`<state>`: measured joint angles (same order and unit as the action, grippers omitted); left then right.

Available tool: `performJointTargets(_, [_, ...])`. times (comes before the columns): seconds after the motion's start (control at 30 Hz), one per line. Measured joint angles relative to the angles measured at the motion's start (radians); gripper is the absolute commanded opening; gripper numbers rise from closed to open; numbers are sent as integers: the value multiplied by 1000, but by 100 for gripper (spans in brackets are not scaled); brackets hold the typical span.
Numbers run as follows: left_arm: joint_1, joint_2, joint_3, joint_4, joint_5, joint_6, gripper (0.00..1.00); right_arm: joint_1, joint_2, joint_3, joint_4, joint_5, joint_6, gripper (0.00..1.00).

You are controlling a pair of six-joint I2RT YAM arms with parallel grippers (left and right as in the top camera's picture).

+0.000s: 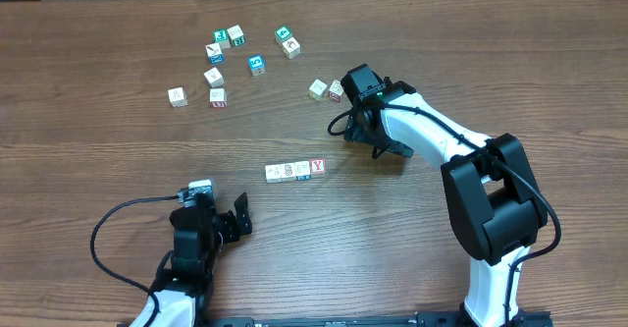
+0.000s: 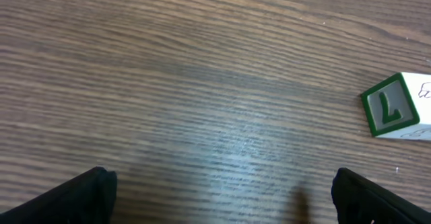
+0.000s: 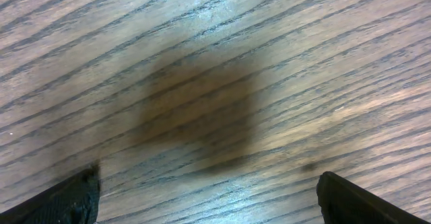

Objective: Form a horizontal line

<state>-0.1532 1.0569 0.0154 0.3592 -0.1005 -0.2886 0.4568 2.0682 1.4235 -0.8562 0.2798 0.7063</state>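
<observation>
The horizontal line is a short row of touching white cubes near the table's middle, its right end cube bearing a red Y. My right gripper hangs open to the right of that end, apart from it. In the right wrist view the open gripper has only bare wood and a dark shadow between its fingers. My left gripper rests open at the lower left, below the line. The open left gripper holds nothing, and a white cube with a green-framed face lies ahead to the right.
Several loose cubes with teal, blue or red faces are scattered at the back left. Two more cubes sit just left of the right wrist. The right arm's base stands at the right.
</observation>
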Motion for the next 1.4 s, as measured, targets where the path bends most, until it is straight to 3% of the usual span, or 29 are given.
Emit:
performJointTargets(0.3, [0,-130,-5,-109,-25,1,100,0,0,0,-1,1,0,100])
performJointTargets(0.63, [23,-439,-7,-344,-36,9,100,0,0,0,-1,5,0,100])
performJointTargets(0.93, [23,-502,-7,-398,-40,10,100,0,0,0,0,6,0,100])
performJointTargets(1.4, [23,-890,-7,-427,-24,147,100,0,0,0,0,8,0,100])
